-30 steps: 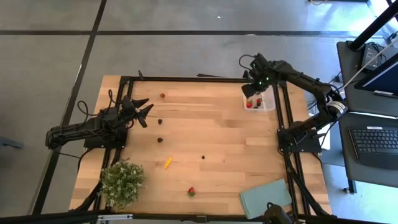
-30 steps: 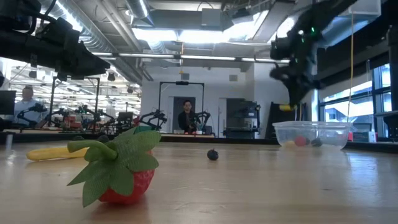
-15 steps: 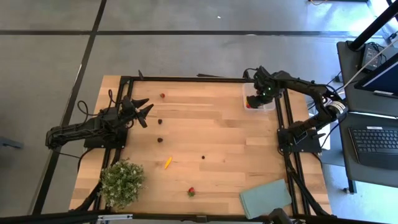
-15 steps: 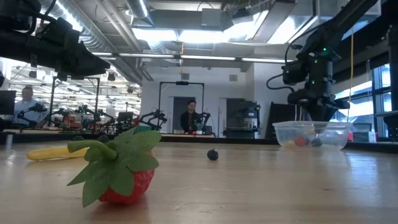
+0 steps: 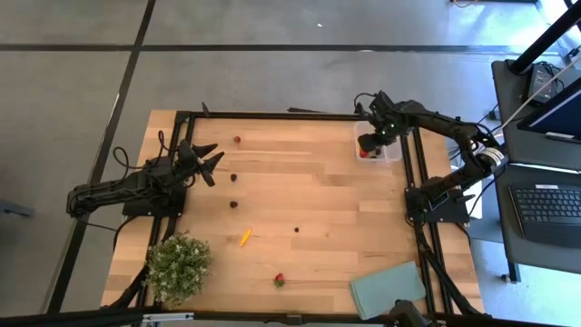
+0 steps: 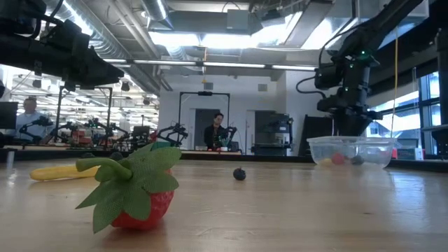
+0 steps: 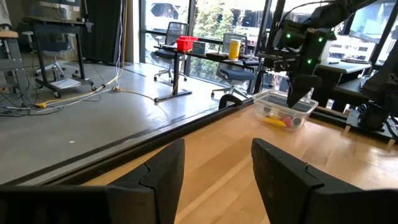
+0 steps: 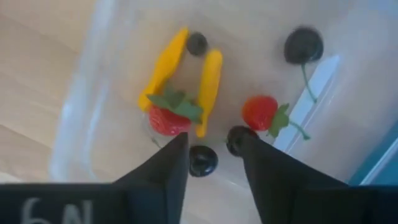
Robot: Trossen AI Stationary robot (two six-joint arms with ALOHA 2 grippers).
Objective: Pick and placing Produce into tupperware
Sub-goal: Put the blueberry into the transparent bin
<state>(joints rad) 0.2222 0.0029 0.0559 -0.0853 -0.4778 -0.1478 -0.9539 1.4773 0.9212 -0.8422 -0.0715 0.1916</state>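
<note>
High view: the right gripper hung over the tupperware at the table's far right edge; the left gripper waited far left. Loose produce lay mid-table: a yellow sliver, a strawberry.
Low view: the right arm stood directly above the container; a careless retreat could clip its wall and tip it.
Left wrist view: fingers spread, nothing between them.
Right wrist view: fingers parted, empty, above strawberries and berries in the container.
Writing: pale characters on the right gripper, partly cropped, not legible.
</note>
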